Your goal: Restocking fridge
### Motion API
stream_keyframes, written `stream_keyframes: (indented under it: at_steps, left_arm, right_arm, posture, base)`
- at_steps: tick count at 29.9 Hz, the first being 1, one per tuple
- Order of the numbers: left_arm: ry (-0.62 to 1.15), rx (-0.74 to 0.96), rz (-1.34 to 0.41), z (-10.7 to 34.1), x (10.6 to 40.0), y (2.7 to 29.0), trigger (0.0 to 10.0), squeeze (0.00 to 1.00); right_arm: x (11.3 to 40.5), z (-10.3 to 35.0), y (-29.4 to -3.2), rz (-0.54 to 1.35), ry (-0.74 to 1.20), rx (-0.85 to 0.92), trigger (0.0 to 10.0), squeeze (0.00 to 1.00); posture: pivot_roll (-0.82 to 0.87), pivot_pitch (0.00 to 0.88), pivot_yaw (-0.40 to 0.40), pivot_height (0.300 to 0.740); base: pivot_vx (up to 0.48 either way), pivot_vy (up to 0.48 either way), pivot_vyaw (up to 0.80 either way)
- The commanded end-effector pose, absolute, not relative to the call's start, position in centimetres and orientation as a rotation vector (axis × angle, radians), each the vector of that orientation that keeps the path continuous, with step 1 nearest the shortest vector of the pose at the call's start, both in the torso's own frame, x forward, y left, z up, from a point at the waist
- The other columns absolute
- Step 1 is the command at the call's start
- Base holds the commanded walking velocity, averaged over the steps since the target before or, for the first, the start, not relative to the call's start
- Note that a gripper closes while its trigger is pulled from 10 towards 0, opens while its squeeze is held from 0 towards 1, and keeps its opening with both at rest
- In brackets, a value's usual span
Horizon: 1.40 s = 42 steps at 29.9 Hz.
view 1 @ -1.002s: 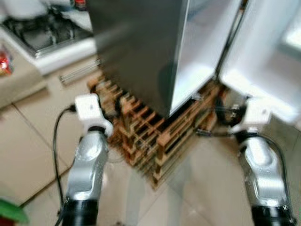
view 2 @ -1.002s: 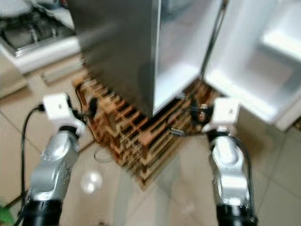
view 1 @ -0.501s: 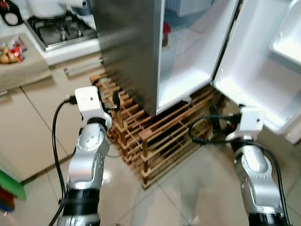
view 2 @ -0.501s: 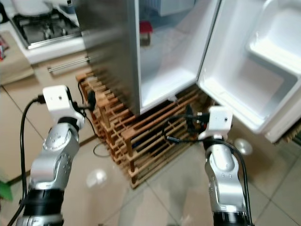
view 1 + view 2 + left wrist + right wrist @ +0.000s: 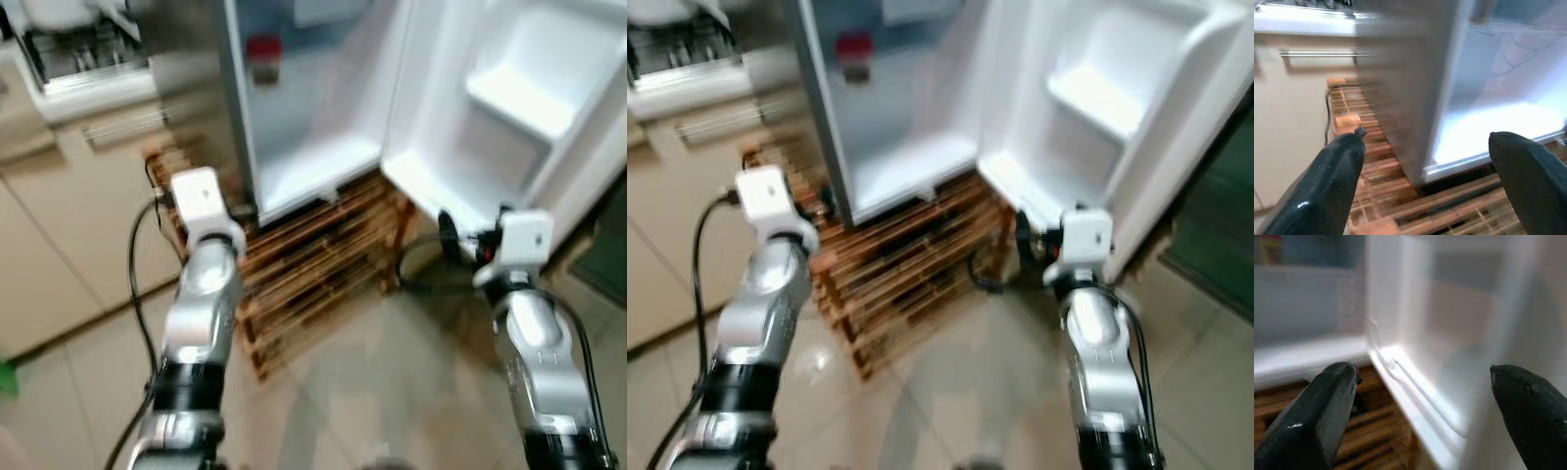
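The fridge [image 5: 304, 108] fills the upper middle of the head views, standing on a slatted wooden pallet [image 5: 313, 264], with its white door [image 5: 509, 108] swung wide open toward the upper right of the frame. The inside is lit and pale, and a small item with a red top [image 5: 263, 54] sits on a shelf near the top of the frame; the blur hides what it is. Moulded bins [image 5: 519, 93] show on the inner face of the door. In the upper left corner a gas hob [image 5: 83, 54] rests on a white counter, above a beige cabinet front with a bar handle [image 5: 122, 127]. The floor [image 5: 392, 392] is pale tile. Both silver arms reach forward and hold nothing. The left gripper [image 5: 1425, 161] has its two black fingers spread wide apart, pointing at the lower front corner of the fridge body above the pallet. The right gripper [image 5: 1422, 391] is likewise spread wide, pointing at the bottom edge of the open door beside the pallet.
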<state>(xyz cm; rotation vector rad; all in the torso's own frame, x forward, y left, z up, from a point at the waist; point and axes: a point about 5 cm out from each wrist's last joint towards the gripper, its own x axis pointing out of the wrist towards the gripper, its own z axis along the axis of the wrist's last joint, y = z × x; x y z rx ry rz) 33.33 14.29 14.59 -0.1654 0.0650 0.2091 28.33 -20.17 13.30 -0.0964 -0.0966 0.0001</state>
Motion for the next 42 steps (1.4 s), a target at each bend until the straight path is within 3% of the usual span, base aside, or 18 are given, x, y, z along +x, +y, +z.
stream_keyframes:
  at_steps: [1, 11, 21, 28, 42]
  left_arm:
    - [0.054, -0.155, 0.191, 15.1, 33.7, 13.6, 10.0, 0.00]
    - [0.043, -0.178, 0.182, 15.2, 34.2, 13.3, 10.0, 0.00]
    - [0.020, -0.159, 0.183, 15.5, 34.3, 14.3, 10.0, 0.00]
    - [0.025, -0.134, 0.200, 15.3, 34.1, 15.2, 10.0, 0.00]
    - [0.018, -0.123, 0.210, 15.2, 33.4, 15.7, 10.0, 0.00]
  right_arm:
    - [28.1, 13.5, -20.6, -0.014, -0.108, -0.096, 10.0, 0.00]
    - [27.9, 13.4, -21.3, -0.030, -0.109, -0.123, 10.0, 0.00]
    - [29.8, 15.1, -23.5, -0.058, -0.168, -0.091, 10.0, 0.00]
    - [31.0, 16.3, -21.1, 0.212, -0.171, -0.082, 10.0, 0.00]
    - [30.3, 17.8, -17.7, 0.416, -0.201, -0.099, 10.0, 0.00]
  posture:
    - [-0.16, 0.000, 0.040, 0.740]
    - [-0.16, 0.000, 0.044, 0.740]
    - [-0.14, 0.000, 0.087, 0.740]
    - [-0.13, 0.000, 0.096, 0.740]
    - [-0.11, 0.000, 0.098, 0.740]
  base:
    - [0.000, 0.000, 0.00]
    - [0.000, 0.000, 0.00]
    - [0.000, 0.000, 0.00]
    - [0.000, 0.000, 0.00]
    - [0.000, 0.000, 0.00]
